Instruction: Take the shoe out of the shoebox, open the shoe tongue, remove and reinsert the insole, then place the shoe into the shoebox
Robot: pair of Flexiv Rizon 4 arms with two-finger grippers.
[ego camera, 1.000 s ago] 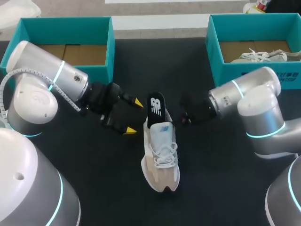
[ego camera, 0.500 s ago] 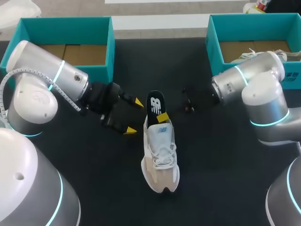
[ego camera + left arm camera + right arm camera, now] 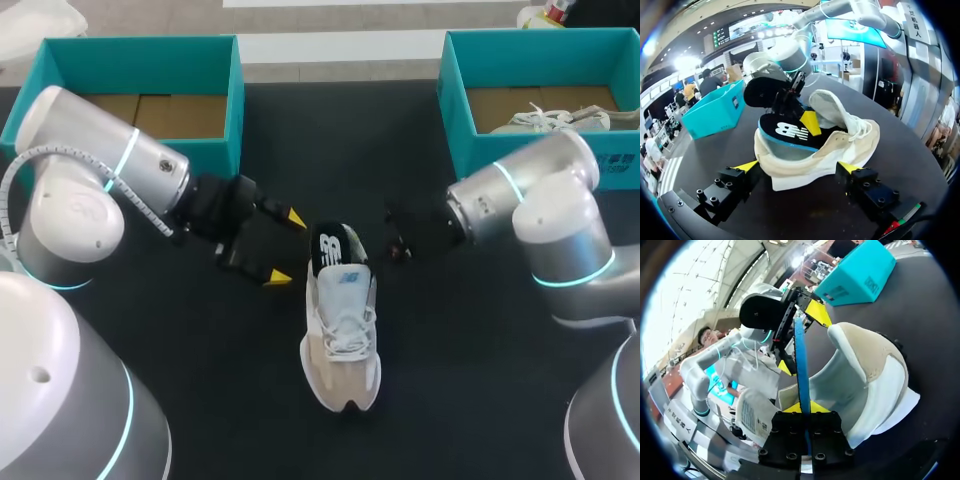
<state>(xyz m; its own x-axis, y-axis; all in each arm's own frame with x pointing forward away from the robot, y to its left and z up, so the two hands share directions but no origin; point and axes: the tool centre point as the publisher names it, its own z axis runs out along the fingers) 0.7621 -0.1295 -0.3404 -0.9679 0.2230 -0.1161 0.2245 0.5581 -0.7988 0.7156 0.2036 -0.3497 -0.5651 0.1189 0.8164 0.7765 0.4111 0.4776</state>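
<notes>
Black table (image 3: 330, 130) carries the shoe (image 3: 342, 340); our right gripper (image 3: 801, 409) pinches the insole (image 3: 330, 248) standing in its heel, our left gripper (image 3: 284, 247) spread just left.

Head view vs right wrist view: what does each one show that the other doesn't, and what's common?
Head view only: the right shoebox with a second shoe in it, plus the laces and toe of the beige shoe. Right wrist view only: the right tool shut on the insole, edge-on between its yellow tips, which do not show in the head view. Both: the beige shoe, the insole sticking out of its heel, the open left tool beside the heel, the left shoebox.
</notes>
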